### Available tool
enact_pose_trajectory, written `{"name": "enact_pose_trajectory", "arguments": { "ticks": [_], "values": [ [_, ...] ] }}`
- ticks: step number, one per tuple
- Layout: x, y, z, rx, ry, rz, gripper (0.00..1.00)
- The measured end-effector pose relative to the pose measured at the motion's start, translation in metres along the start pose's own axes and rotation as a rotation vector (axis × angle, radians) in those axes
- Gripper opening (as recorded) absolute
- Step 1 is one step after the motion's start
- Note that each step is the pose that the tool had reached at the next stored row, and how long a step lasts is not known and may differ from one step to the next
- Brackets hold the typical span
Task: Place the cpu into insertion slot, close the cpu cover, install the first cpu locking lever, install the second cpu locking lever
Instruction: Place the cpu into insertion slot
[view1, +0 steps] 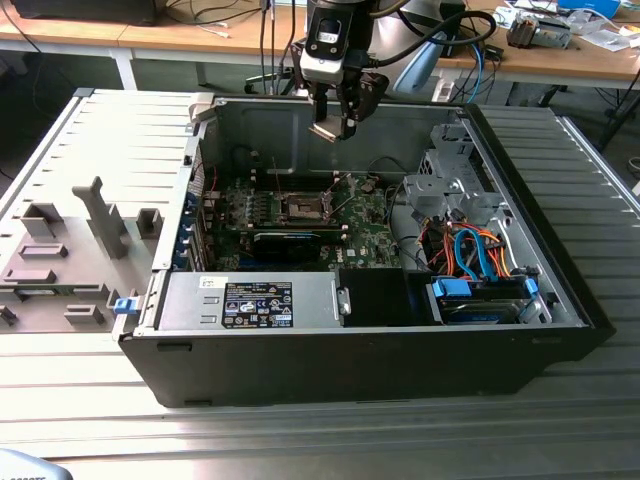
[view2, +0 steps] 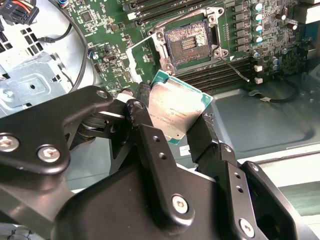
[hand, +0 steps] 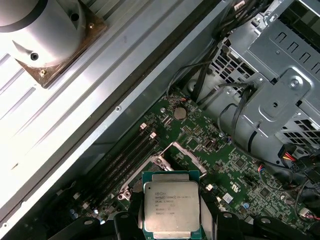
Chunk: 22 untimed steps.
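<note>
My gripper (view1: 334, 124) hangs high over the open computer case, shut on the cpu (view1: 328, 131). In both wrist views the cpu (view2: 175, 110) (hand: 171, 207) sits edge-gripped between the two black fingers (view2: 145, 125), its silvery face tilted. The insertion slot (view2: 190, 42) (view1: 300, 207) lies well below on the green motherboard, its dark brownish centre bare. The cpu cover (hand: 186, 151), a thin silvery frame, stands raised at the slot's edge. A thin wire lever (view2: 234, 66) juts out from one corner of the slot.
The black case walls (view1: 520, 190) ring the board. A grey drive cage (view1: 450, 185) with orange and blue cables stands at the exterior view's right. The power supply (view1: 250, 300) is in front. A grey fixture tray (view1: 70, 250) lies to the left.
</note>
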<state>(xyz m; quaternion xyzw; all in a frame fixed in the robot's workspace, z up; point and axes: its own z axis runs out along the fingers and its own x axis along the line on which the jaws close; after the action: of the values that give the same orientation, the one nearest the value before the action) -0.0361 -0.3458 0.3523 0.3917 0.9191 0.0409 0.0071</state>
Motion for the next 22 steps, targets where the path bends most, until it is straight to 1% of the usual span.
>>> {"name": "enact_pose_trajectory", "arguments": {
  "ticks": [22],
  "values": [
    [0.0, 0.0, 0.0001, -0.0002, -0.0011, 0.013, 0.54]
  ]
}}
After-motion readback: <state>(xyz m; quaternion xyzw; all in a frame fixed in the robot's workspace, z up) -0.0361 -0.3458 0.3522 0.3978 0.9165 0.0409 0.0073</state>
